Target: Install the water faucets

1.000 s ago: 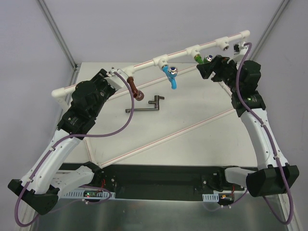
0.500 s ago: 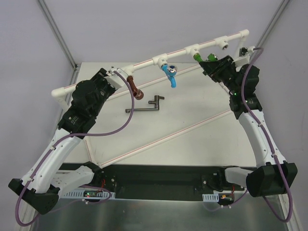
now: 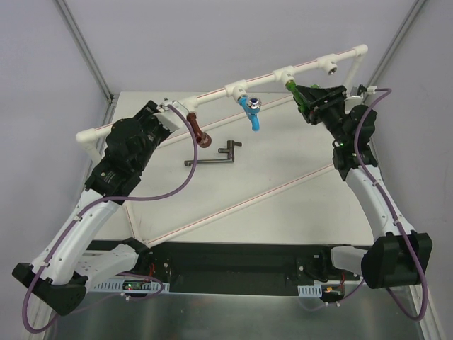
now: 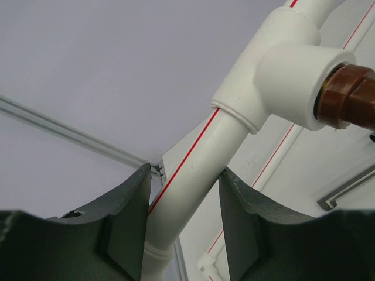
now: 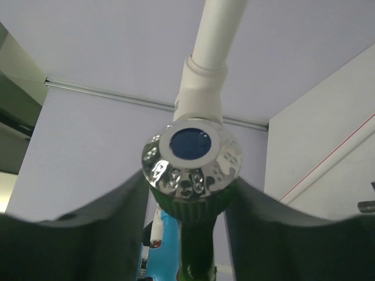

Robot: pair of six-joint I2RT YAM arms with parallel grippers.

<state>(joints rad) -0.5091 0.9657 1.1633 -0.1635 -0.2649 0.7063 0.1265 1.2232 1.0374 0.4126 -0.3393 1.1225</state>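
Jaws of the right gripper (image 5: pixel 187 205) clamp the green faucet (image 5: pixel 199 234); jaws of the left gripper (image 4: pixel 186 199) clamp the white pipe frame (image 4: pixel 234 126) beside the reddish-brown faucet (image 4: pixel 347 96).

Pale table (image 3: pixel 297 212), red-striped white pipes (image 3: pixel 248 201) lying diagonally, dark bent metal bar (image 3: pixel 210 158) between them.

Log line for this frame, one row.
left gripper: clamps white pipe | right gripper: holds green faucet at tee | brown faucet, blue faucet: fitted
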